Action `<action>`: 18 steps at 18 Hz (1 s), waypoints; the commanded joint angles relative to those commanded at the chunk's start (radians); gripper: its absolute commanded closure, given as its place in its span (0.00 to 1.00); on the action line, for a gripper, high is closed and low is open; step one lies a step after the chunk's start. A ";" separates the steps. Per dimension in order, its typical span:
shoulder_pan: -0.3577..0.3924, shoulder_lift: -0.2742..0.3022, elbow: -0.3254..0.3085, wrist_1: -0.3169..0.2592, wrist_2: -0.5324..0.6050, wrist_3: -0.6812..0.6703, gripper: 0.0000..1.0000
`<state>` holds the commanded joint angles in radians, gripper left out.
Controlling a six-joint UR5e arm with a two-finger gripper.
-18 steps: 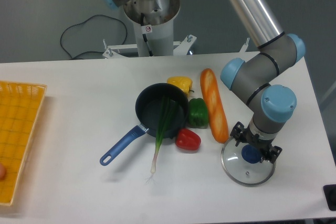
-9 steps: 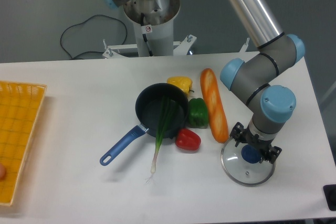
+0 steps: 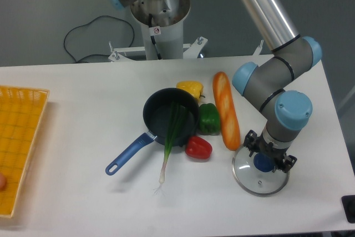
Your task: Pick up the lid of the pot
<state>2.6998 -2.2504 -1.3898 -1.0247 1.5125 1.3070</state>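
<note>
The gripper is over the pot lid at the right, its dark fingers on either side of the round blue knob and open around it. The pot lid is clear glass with a thin metal rim, and its upper right part is hidden by the gripper. Whether the rim touches the table cannot be told.
Left of the lid lie an orange baguette, a green pepper and a red pepper. A black pan holds a leek. Yellow food sits behind. An orange crate stands far left.
The lid and its knob have shifted very slightly left and up in the view, along with a small movement of the gripper. The other objects look unmoved.
</note>
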 joint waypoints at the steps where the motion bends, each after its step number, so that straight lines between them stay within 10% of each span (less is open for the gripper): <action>1: 0.000 0.000 0.000 -0.002 0.000 0.002 0.28; 18: 0.000 0.038 0.000 -0.012 0.003 0.000 0.38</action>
<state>2.6998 -2.2121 -1.3898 -1.0369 1.5156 1.3070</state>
